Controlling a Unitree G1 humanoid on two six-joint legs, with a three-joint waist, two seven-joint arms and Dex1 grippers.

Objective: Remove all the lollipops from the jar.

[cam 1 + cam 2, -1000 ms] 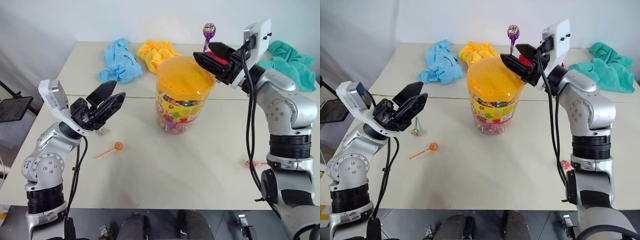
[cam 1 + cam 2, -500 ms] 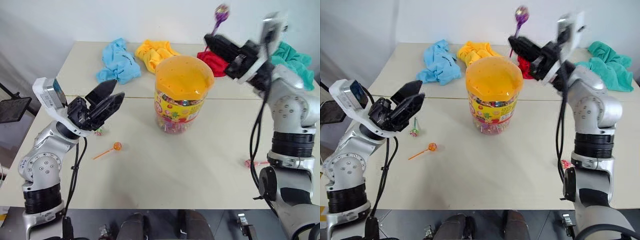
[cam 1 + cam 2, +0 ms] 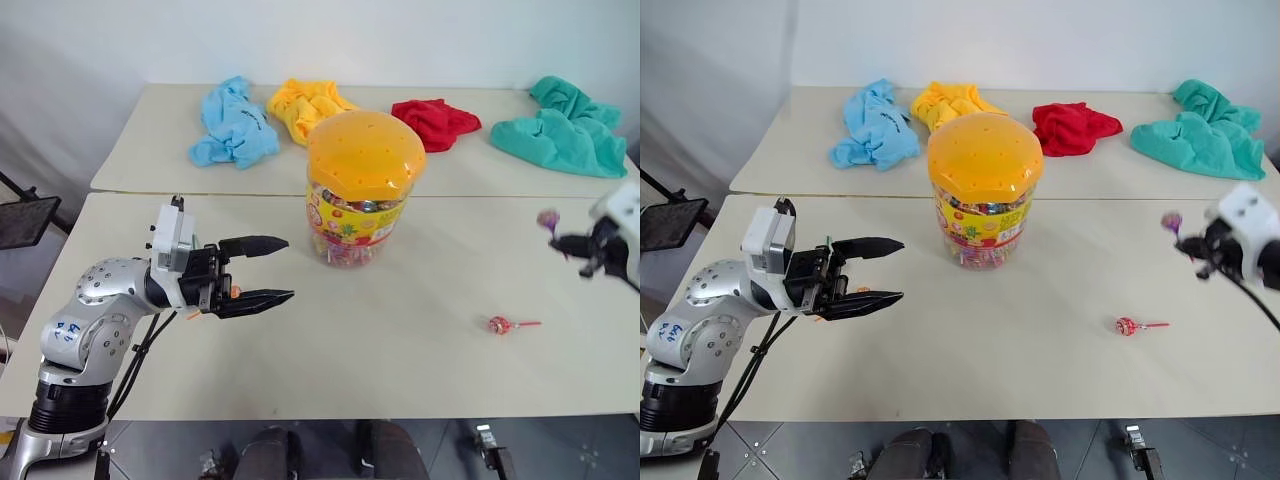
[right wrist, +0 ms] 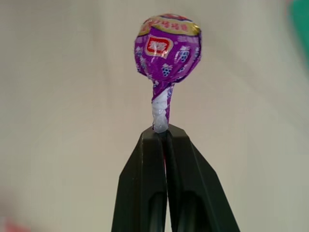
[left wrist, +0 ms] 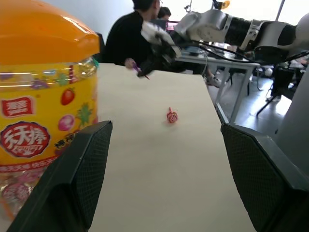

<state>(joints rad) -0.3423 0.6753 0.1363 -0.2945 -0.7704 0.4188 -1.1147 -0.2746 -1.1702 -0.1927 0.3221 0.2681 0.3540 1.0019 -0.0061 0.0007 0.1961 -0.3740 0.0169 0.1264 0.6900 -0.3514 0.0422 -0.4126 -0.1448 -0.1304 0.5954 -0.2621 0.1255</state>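
The jar (image 3: 365, 185), clear with a domed orange lid and yellow label, stands mid-table with its lid on. At the far right my right gripper (image 3: 572, 243) is shut on the stick of a purple lollipop (image 4: 168, 46), held just above the table; its head (image 3: 547, 218) points up. A red-pink lollipop (image 3: 500, 325) lies on the table in front of that gripper. Left of the jar my left gripper (image 3: 289, 267) stands open and empty, pointing rightward past the jar's front. An orange lollipop (image 3: 236, 291) peeks out behind its fingers.
Blue (image 3: 235, 125), yellow (image 3: 305, 105), red (image 3: 432, 122) and teal (image 3: 560, 128) cloths lie along the far table. A seam runs between the two tables behind the jar. A person (image 5: 128, 38) sits beyond the table's right end.
My right arm swung from above the jar's lid far to the right and down, carrying the purple lollipop. My left gripper turned to point rightward and sank a little.
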